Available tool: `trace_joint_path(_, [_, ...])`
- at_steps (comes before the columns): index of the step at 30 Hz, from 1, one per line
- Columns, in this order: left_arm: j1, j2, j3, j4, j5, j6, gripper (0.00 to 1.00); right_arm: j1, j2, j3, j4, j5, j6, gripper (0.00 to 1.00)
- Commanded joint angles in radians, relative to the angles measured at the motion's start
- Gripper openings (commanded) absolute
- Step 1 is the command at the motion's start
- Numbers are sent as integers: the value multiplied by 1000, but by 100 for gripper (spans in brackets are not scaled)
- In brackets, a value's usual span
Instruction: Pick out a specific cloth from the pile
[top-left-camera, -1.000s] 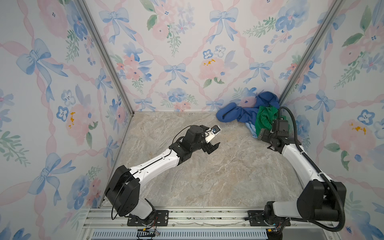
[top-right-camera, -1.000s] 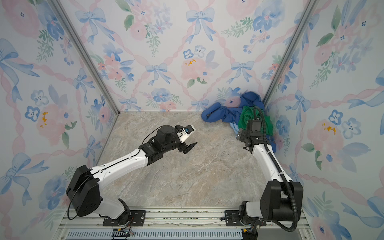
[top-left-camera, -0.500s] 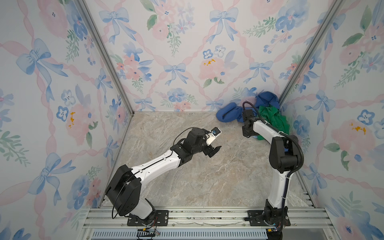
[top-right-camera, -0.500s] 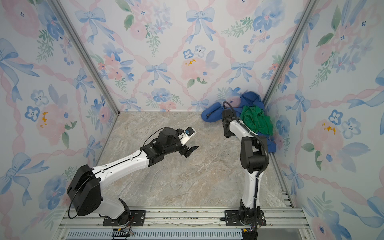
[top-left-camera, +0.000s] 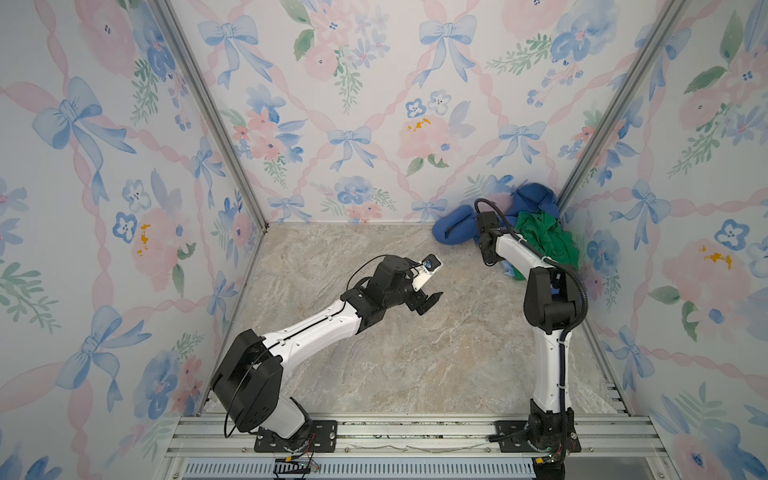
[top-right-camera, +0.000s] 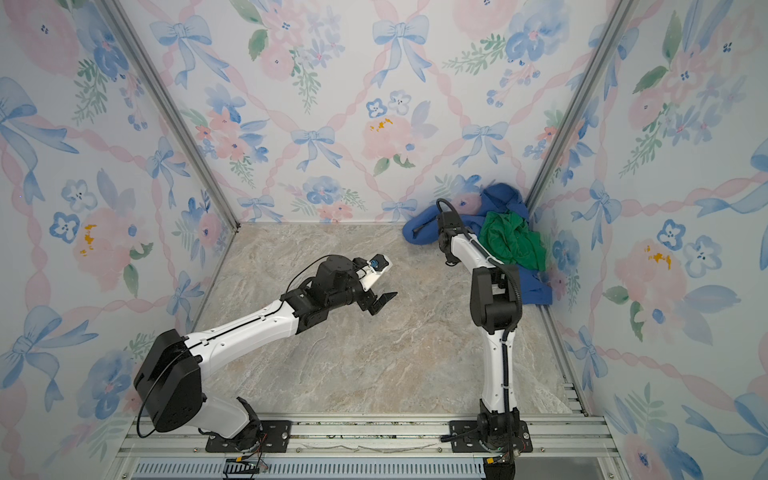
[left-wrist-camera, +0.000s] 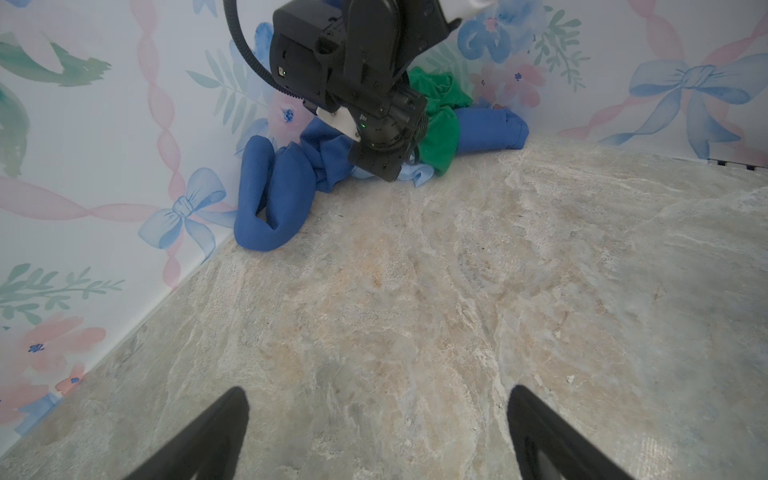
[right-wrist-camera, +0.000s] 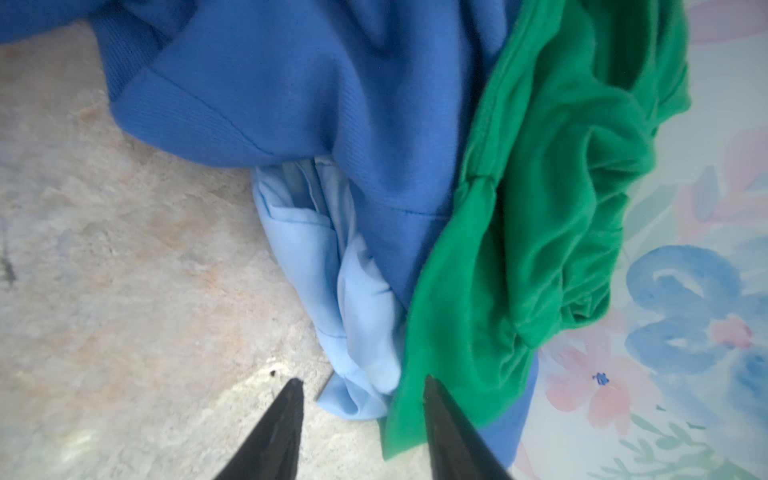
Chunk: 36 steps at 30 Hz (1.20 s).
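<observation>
Pale sky-blue cloth (right-wrist-camera: 328, 266), thin, creased, under royal-blue garment (right-wrist-camera: 291, 83) and green garment (right-wrist-camera: 540, 208), my right gripper (right-wrist-camera: 361, 380) half-open astride its end, left gripper (left-wrist-camera: 378, 390) wide, empty.

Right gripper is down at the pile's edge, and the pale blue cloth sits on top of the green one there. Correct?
No: the right wrist view shows the pale blue cloth poking out from under the green cloth. The right gripper is down at the edge of the pile.

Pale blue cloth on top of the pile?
No: the pale blue cloth pokes out from beneath the royal-blue garment, with the green cloth overlapping its edge.
</observation>
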Motion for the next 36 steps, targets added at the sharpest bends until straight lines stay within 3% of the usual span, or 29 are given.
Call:
trace_joint_path(1, [-3, 25, 19, -20, 15, -6, 98, 0, 61, 58, -54, 19, -42, 43])
trace_joint_path(4, [-3, 37, 21, -24, 20, -8, 98, -4, 72, 57, -35, 27, -47, 40])
trace_joint_path(18, [-5, 78, 29, -33, 34, -10, 98, -54, 178, 148, -21, 62, -117, 42])
trace_joint_path(20, [-5, 82, 31, -34, 37, -12, 98, -67, 189, 166, -33, 43, -119, 27])
trace_joint_path(22, [-5, 83, 32, -34, 37, -13, 98, -72, 194, 173, -43, 36, -114, 2])
trace_joint_path(23, [-5, 86, 34, -34, 38, -14, 98, -71, 188, 168, -45, 26, -113, 0])
trace_joint_path(27, [-7, 91, 35, -34, 44, -19, 98, -50, 87, 98, -1, 4, -110, 0])
trace_joint_path(31, [-8, 89, 46, -41, 54, -30, 98, -48, -93, 100, -23, -100, -46, 0])
trace_joint_path(36, [-16, 57, 41, -44, 47, -25, 98, -72, -202, 363, -154, -219, -13, 0])
